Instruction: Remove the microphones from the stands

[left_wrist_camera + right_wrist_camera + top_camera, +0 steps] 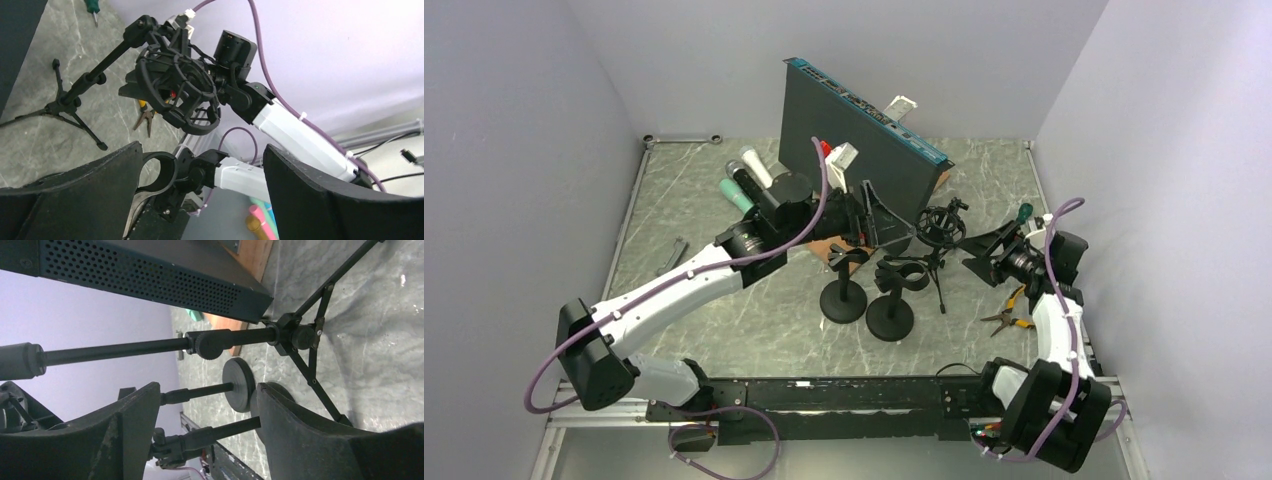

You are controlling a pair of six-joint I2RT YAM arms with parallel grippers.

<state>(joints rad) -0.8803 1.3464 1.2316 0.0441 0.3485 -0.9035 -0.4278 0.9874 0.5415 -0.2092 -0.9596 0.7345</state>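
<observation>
While both arms stretch toward the stand (940, 228), left claw (892, 224) gapes wide, right claw (975, 253) likewise.

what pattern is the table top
The table is grey-green marble with pale veins, clearest in the top external view.

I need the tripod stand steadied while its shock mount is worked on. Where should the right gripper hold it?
On the thin straight pole between the shock mount and the locking collar, coming from the right, where the open right gripper faces it. It is bare and narrow there; the legs below splay.
</observation>
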